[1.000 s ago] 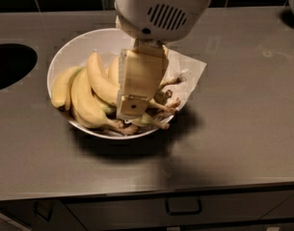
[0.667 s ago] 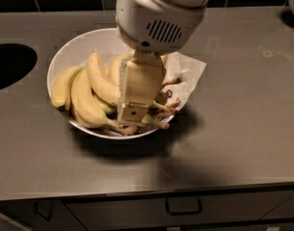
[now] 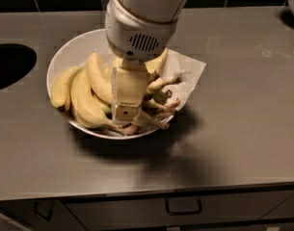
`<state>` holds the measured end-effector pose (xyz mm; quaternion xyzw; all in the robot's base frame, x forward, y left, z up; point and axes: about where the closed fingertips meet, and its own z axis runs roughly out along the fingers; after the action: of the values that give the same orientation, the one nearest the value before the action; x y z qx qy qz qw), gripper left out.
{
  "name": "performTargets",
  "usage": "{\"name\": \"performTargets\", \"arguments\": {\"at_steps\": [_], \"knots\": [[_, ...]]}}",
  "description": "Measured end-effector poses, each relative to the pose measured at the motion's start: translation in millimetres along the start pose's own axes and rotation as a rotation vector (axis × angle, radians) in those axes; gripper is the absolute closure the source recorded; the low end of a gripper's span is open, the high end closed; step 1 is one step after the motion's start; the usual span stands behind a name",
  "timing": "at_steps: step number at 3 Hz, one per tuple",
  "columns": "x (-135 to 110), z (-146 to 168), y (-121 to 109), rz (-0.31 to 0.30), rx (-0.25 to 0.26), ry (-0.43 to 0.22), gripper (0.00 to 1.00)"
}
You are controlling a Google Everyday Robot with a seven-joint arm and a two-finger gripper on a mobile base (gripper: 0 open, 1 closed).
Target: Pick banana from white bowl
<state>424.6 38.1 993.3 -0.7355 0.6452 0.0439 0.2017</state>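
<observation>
The white bowl (image 3: 65, 56) sits on the grey counter, left of centre. It holds several yellow bananas (image 3: 84, 100) with their stems pointing right. My gripper (image 3: 126, 113) hangs, tilted a little, over the bananas in the bowl, at the middle of the bunch. Its cream-coloured end is still above the bananas. The white wrist housing (image 3: 141, 30) hides the back of the bowl.
A white paper napkin (image 3: 191, 73) lies in the bowl's right side. A dark round opening (image 3: 9, 64) is cut in the counter at far left. The counter's front edge runs along the bottom, with a drawer handle (image 3: 183, 208) below it.
The arm has shifted a little to the left and the gripper has come down closer above the bananas. The bananas and bowl have not moved.
</observation>
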Motion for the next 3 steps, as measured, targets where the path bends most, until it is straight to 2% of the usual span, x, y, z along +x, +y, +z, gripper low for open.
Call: {"name": "performTargets", "arguments": {"at_steps": [1, 3], "knots": [[1.5, 13.5, -7.0, 0.003, -0.018, 0.030, 0.15], [3.0, 25.0, -13.3, 0.006, -0.033, 0.054, 0.15]]}}
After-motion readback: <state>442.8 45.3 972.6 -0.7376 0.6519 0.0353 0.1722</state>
